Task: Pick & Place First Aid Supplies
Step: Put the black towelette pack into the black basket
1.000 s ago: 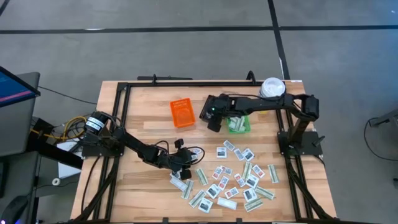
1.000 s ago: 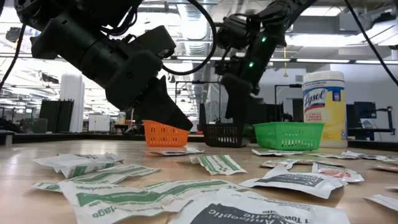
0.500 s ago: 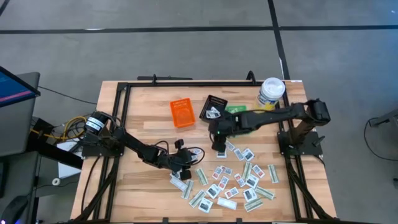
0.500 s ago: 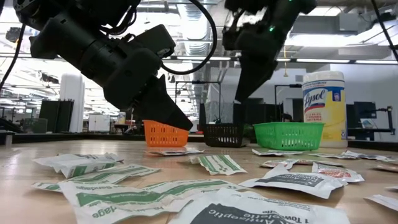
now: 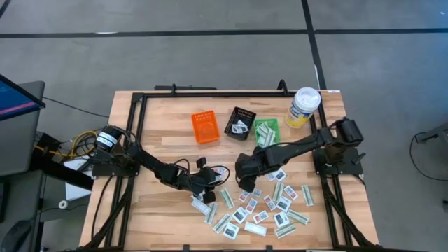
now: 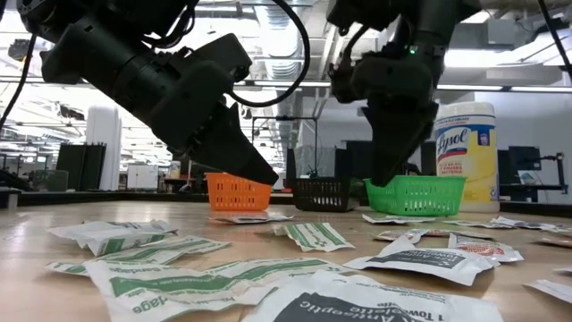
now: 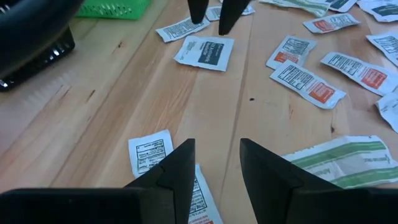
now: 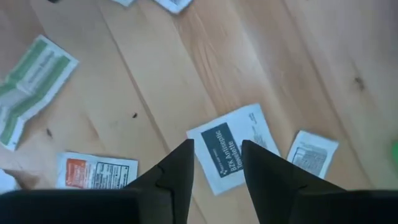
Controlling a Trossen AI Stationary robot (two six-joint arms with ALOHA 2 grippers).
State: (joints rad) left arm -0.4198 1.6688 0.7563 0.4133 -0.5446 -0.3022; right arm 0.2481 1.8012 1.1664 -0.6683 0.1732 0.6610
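Table [image 5: 161,133] first: wooden top, three small bins in a row toward 12 o'clock — orange bin [image 5: 205,127], black bin [image 5: 241,122], green bin [image 5: 266,132] — with yellow canister [image 5: 304,106] just past them at 1 o'clock. Packets [image 5: 262,203] scattered loose across the 5 o'clock quarter, dozens of them, white squares and pale-green strips, some overlapping.

Right gripper [image 5: 246,183] at work: reaching in from 3 o'clock, poised at the far edge of the scatter, fingers parted with nothing between them. Straight ahead in its wrist view, white packet with dark print [image 8: 235,149], lying flat and alone on bare wood, small white packet [image 8: 312,151] just beside it but apart.

Judged step: approach for a pick. To do it well: centre the jaws over the dark-print packet only, come straight down, press tips to the wood so the thin paper lifts rather than slides, close slowly. Avoid catching the neighbour at the same time. Flat paper likely to slip, so check the hold before lifting toward a bin.

Left gripper [image 5: 207,185] waiting near the middle, low over the table, fingers apart and empty, a printed packet [image 7: 152,151] just beside its tips.
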